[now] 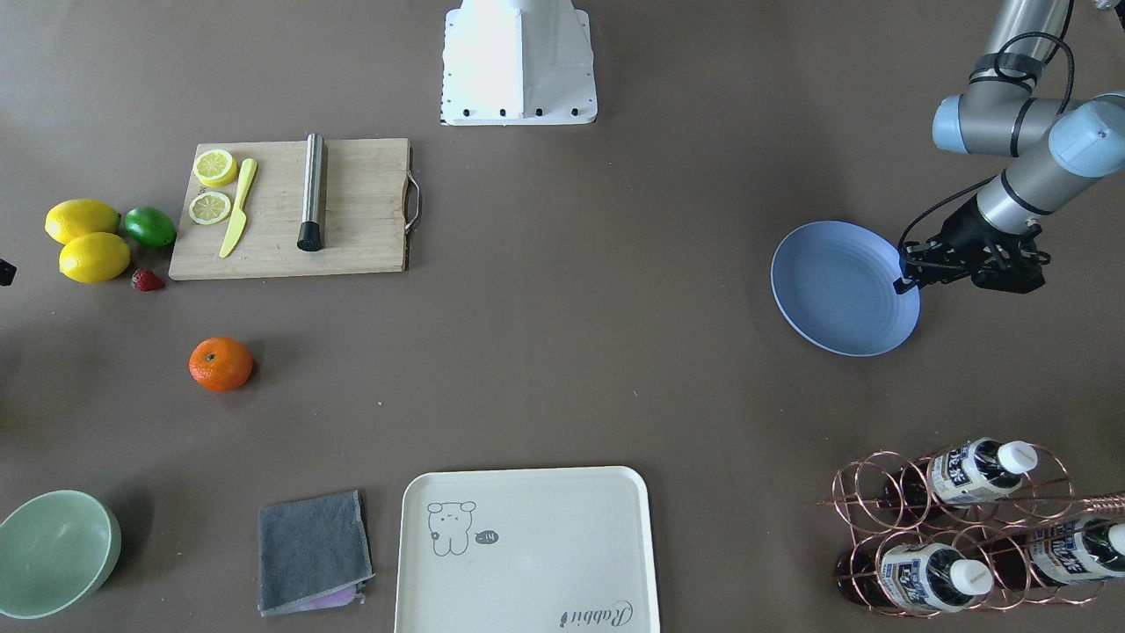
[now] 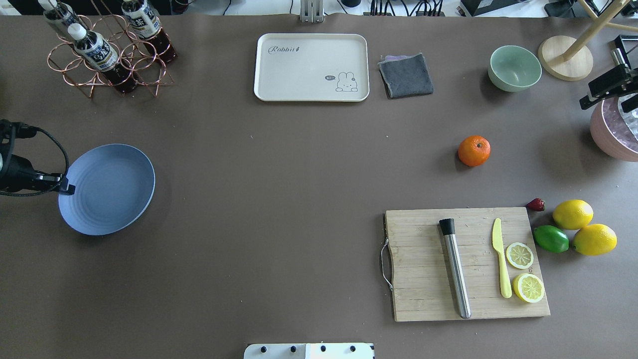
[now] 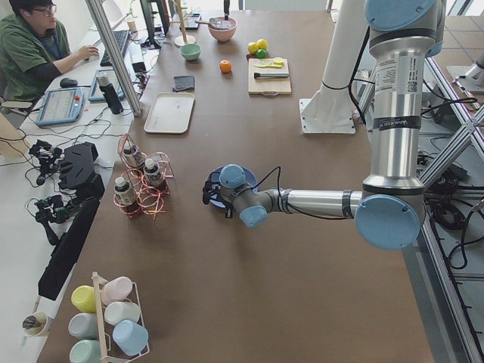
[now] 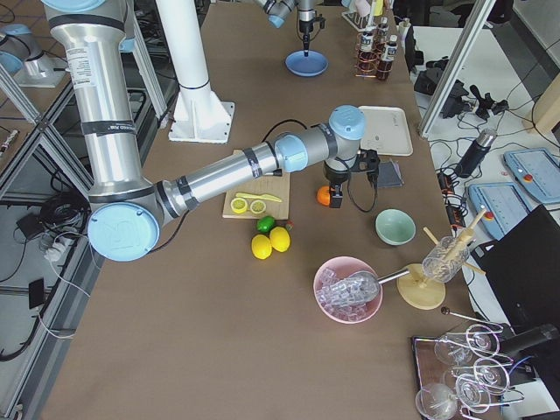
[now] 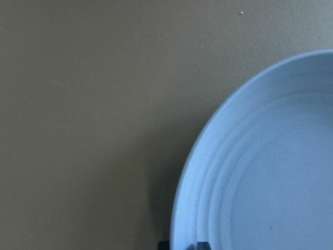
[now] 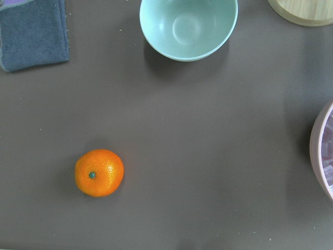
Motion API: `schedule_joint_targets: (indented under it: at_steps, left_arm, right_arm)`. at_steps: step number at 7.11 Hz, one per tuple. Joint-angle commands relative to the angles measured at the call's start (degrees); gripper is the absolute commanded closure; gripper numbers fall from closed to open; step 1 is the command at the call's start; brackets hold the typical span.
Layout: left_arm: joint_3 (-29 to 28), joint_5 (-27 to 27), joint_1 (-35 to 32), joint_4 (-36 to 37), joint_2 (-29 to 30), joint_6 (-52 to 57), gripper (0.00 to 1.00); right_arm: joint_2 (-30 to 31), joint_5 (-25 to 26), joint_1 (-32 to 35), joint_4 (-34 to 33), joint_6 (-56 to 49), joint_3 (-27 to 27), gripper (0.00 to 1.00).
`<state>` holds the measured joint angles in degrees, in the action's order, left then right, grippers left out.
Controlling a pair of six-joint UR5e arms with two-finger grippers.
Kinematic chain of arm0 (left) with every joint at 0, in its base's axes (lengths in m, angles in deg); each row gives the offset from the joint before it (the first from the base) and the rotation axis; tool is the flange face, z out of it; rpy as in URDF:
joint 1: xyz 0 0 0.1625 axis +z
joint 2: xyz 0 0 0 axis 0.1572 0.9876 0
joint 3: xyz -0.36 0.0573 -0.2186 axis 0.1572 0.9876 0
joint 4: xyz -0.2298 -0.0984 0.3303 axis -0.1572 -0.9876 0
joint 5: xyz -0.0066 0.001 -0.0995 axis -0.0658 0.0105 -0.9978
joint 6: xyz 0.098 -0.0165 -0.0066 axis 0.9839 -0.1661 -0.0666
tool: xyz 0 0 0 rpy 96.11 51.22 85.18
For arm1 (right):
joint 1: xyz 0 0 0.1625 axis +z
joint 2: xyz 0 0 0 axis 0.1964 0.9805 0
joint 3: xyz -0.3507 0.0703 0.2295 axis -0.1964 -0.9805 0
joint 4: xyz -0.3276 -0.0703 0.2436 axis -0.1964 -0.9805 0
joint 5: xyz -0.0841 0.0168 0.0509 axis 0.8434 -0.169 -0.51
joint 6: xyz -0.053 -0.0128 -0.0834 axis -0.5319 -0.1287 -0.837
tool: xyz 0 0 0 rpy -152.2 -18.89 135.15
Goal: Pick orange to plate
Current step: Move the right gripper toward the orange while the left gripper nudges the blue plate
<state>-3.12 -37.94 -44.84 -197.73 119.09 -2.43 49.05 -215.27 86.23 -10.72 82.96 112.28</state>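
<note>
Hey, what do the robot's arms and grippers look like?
The left arm and right arm are silver metal tubes with pale-blue joint caps and black bands. Black cables loop along the left arm to the black left gripper. The right gripper is black too.

Overhead, front views face oppositely; both share orange [image 1: 221, 363], plate [image 1: 844, 287].

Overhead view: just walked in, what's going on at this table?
The small round bright-orange fruit lies untouched on the brown table, far from the round pale-blue plate. The left hand is at the plate's rim; I cannot tell whether it grips it. The right hand hovers high near the orange without touching it. Nothing is on the plate yet.
</note>
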Motion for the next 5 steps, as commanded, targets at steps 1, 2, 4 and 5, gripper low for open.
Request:
schedule_joint_targets:
  at_steps: [1, 2, 4, 5]
  left_arm:
    - [1.53, -0.64, -0.87, -2.26, -0.60, -1.42, 1.00]
    - [1.80, -1.17, -2.09, -1.82, 0.19, -1.34, 1.00]
    - [5.72, -5.03, -4.03, 0.80, 1.76, -5.16, 1.00]
    - [8.19, -4.52, -3.60, 3.69, 3.43, -8.94, 1.00]
  right_arm:
    - [0.00, 0.00, -0.10, 0.00, -0.04, 0.30, 0.00]
    - [-0.09, -0.17, -0.10, 0.00, 0.40, 0.48, 0.00]
    - [-2.19, 0.08, -0.28, -0.09, 1.54, 0.31, 0.00]
    - [-2.98, 0.17, -0.63, -0.09, 3.37, 0.39, 0.00]
